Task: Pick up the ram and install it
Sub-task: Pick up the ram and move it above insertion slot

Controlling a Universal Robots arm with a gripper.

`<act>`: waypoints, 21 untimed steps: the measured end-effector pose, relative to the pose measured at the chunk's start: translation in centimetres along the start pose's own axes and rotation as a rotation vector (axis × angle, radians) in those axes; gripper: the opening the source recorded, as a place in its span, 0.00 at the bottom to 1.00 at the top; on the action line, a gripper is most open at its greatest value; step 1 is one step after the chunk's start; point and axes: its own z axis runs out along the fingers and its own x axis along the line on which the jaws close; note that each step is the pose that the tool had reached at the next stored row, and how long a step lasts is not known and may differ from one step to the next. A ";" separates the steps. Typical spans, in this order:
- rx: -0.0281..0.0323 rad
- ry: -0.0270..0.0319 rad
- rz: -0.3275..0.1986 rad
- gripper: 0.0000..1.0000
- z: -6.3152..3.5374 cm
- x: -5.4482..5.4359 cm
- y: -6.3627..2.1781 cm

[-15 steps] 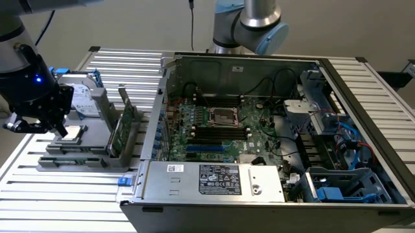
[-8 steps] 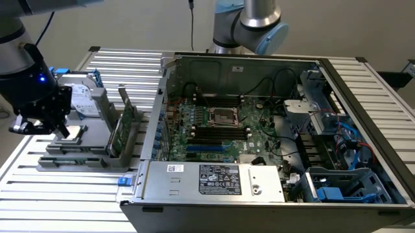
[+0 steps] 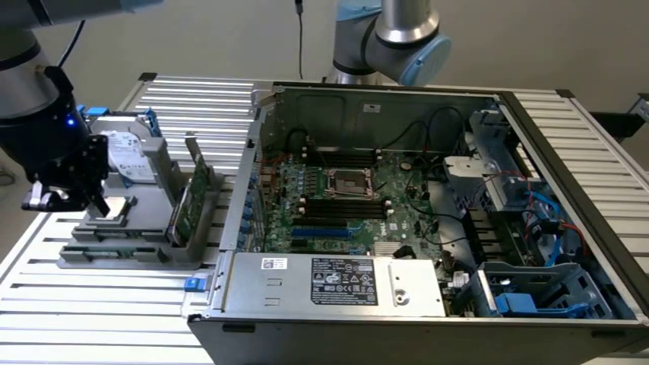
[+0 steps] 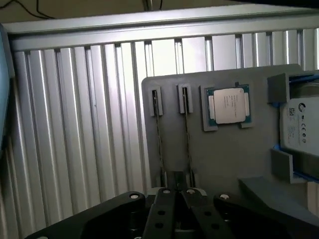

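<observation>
– What is seen, from the largest thing down?

– A slatted table (image 3: 102, 304) is seen, with an open computer case (image 3: 406, 342) laid on it toward the exterior view's right, its motherboard (image 3: 345, 205) exposed. A grey holder (image 3: 112, 255) is set just beside the case, on the exterior view's left. A hard drive (image 3: 132, 156) and an expansion card (image 3: 193, 201) are stood upright in it.

– And the gripper?

– The gripper (image 4: 178, 191) is held over the holder's end farthest from the hard drive. Its jaws are pressed together. The holder is not touched.

– What of the small parts?

– A processor (image 4: 228, 105) is laid flat in a recess of the holder. The ram (image 4: 157, 130) is seen edge-on as a thin dark strip stood in a narrow slot, with a second such strip in the slot beside it. The slots' near ends are met by the closed jaws in the wrist view.
</observation>
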 end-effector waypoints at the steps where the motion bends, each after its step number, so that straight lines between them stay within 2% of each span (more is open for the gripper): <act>1: 0.0004 0.0003 -0.018 0.11 0.02 0.0 0.00; 4: 0.0010 0.0017 -0.070 0.11 0.06 0.0 0.00; 6: 0.0017 0.0026 -0.086 0.12 0.08 0.0 0.12; 9: 0.0017 0.0031 -0.100 0.30 0.06 0.0 0.18; 10: 0.0017 0.0031 -0.102 0.30 0.07 0.0 0.19; 11: 0.0019 0.0030 -0.103 0.36 0.09 0.0 0.21; 12: 0.0018 0.0031 -0.105 0.36 0.19 0.0 0.23; 13: 0.0018 0.0032 -0.106 0.42 0.36 0.0 0.26; 21: 0.0018 0.0044 -0.120 0.42 1.81 0.0 0.45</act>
